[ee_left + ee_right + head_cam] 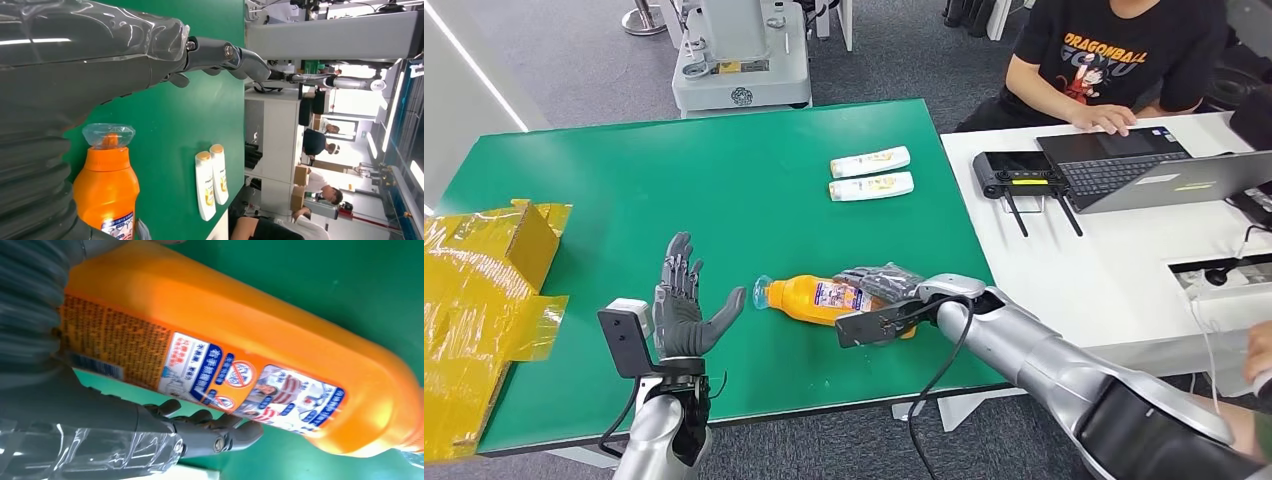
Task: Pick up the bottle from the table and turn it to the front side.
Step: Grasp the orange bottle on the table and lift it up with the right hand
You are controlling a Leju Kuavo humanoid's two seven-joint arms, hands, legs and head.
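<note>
An orange bottle [809, 297] with a clear cap lies on its side on the green table [724, 180], cap pointing left. My right hand [884, 285] holds its base end, fingers draped over the body. In the right wrist view the bottle [240, 340] lies against the palm with its printed back label showing, and the fingers [215, 432] curl along its side. My left hand [686, 305] stands open a little to the left of the cap, palm turned toward it and touching nothing. The left wrist view shows the bottle [107, 185] beside that hand [100, 55], whose fingers are stretched out.
Two small white bottles [871, 174] lie side by side farther back on the table, also seen as white bottles [212, 180]. A yellow wrapped box [484, 290] sits at the left edge. On the right, a white desk holds a laptop [1144, 170] and a controller [1019, 172], with a person [1114, 60] seated behind.
</note>
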